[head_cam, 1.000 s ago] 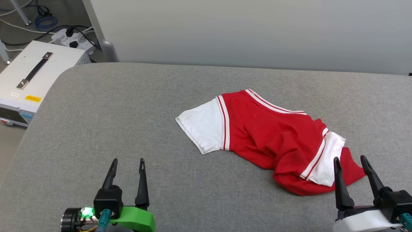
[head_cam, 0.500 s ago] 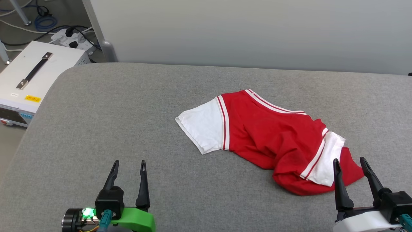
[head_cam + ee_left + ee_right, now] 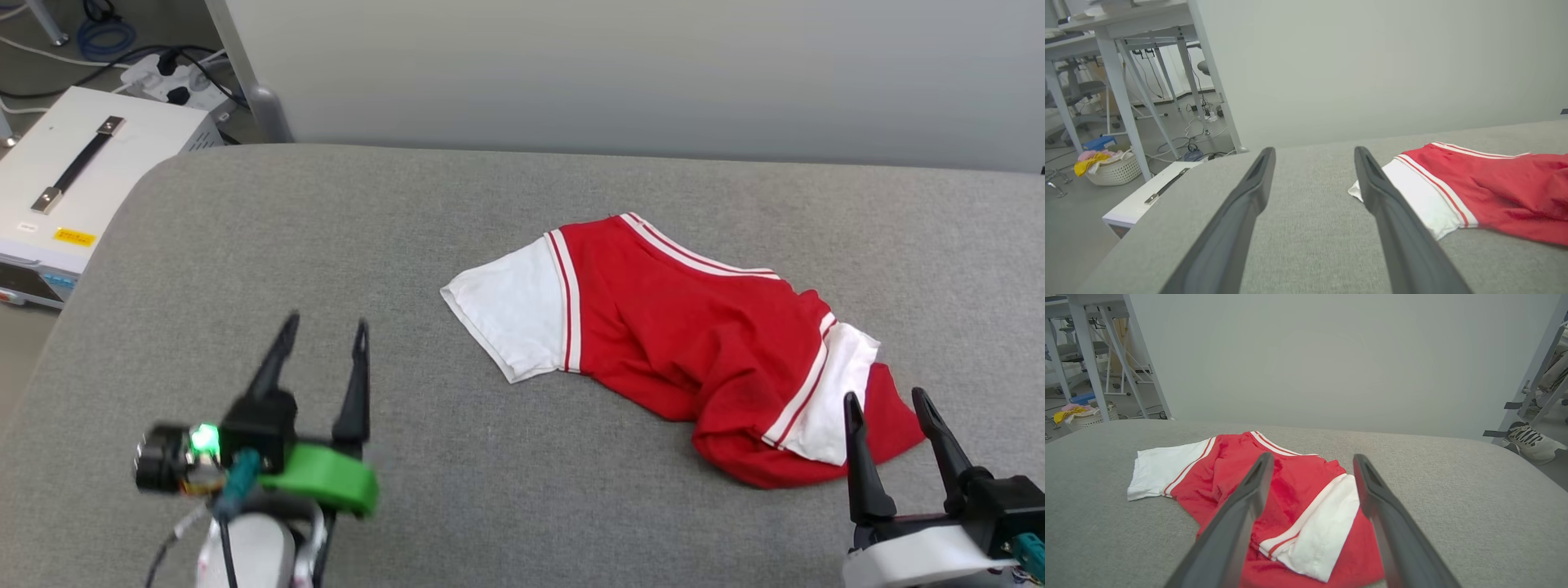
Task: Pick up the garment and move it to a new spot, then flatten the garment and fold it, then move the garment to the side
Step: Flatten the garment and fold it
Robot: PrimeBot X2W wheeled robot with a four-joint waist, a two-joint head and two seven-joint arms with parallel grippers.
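Observation:
The garment [image 3: 686,343] lies crumpled on the grey padded table [image 3: 326,245], right of centre: red body, two white sleeves with striped trim; no print shows. My left gripper [image 3: 322,331] hovers open over bare table, well left of the near white sleeve [image 3: 1412,196]. At the lower right, my right gripper [image 3: 886,400] is open just in front of the garment's near end, with the other white sleeve [image 3: 1323,522] ahead between its fingers [image 3: 1237,522]. Neither gripper touches the garment [image 3: 1290,490].
A white case with a black handle [image 3: 73,171] stands on the floor off the table's left corner, with cables and a power strip [image 3: 175,82] behind. A grey partition [image 3: 620,73] runs along the table's far edge. A laundry basket [image 3: 1114,169] sits under a desk; a shoe [image 3: 1531,443] rests far right.
My left gripper has risen and moved forward over the table, still open. The right gripper has barely moved. The head camera has tilted a little, shifting the whole picture.

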